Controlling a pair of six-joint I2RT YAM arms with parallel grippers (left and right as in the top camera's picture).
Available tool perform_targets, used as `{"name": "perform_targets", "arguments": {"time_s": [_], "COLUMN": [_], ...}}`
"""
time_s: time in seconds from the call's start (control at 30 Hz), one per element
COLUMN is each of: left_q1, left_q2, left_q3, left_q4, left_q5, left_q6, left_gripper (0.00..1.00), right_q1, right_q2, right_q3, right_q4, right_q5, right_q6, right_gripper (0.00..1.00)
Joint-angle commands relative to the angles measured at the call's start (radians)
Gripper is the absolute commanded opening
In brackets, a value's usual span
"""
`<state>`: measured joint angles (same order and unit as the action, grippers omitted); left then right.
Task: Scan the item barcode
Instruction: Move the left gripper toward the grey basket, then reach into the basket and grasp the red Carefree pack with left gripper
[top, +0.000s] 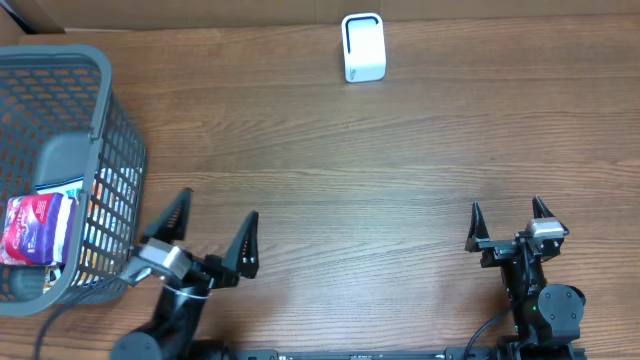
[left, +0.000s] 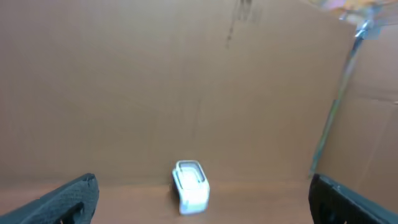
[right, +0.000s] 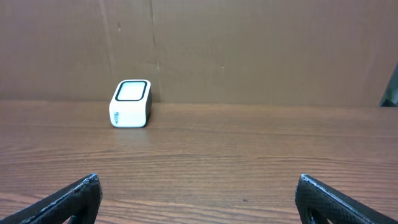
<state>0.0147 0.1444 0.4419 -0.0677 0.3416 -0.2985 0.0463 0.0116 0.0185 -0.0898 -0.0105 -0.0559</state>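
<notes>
We see a pink and white packet (top: 35, 228) lying in a grey basket (top: 120, 180). The basket sits at the left edge of the bench (top: 350, 180). More bright things lie under the packet, but we cannot tell what they are.

A small white scanner (top: 363, 47) stands at the far side of the bench, near the middle. It has a dark ring around its top face. It is well apart from the basket and from both arms.

Our left tool (top: 218, 204) is just beside the basket, at the near side of the bench. Its two black fingers (top: 178, 212) are spread wide. It has hold of nothing, and it does not touch the packet.

Our right tool (top: 506, 205) is at the near right side of the bench. Its fingers are spread wide too, and nothing sits between them.

From the left wrist, we see the scanner (left: 191, 185) low down and a bit blurry, with a brown cardboard wall (left: 186, 81) behind it. From the right wrist, we see the scanner (right: 130, 103) off to the left, right by that wall. Bare wood lies between it and our fingertips (right: 62, 202).
</notes>
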Motion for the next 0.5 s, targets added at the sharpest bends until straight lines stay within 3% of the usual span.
{"name": "perform_targets", "arguments": {"time_s": [0.0, 0.13, 0.3, 0.37, 0.47], "left_q1": [0.005, 0.005, 0.005, 0.005, 0.011], "left_q2": [0.182, 0.441, 0.621, 0.669, 0.771], "left_q3": [0.248, 0.519, 0.668, 0.722, 0.883], "left_q4": [-0.171, -0.443, -0.512, -0.515, -0.644], "left_q5": [-0.02, 0.128, 0.273, 0.252, 0.068], "left_q6": [0.178, 0.251, 0.309, 0.335, 0.25], "left_gripper": [1.0, 1.0, 1.0, 1.0, 1.0], "right_q1": [-0.003, -0.003, -0.003, -0.003, -0.003], "right_q2": [-0.009, -0.009, -0.009, -0.009, -0.009], "right_q3": [-0.01, -0.01, -0.01, -0.01, -0.01], "right_q4": [0.005, 0.005, 0.005, 0.005, 0.005], "right_q5": [0.009, 0.009, 0.009, 0.009, 0.009], "right_q6": [-0.005, -0.005, -0.005, -0.005, -0.005], "right_gripper": [1.0, 1.0, 1.0, 1.0, 1.0]}}
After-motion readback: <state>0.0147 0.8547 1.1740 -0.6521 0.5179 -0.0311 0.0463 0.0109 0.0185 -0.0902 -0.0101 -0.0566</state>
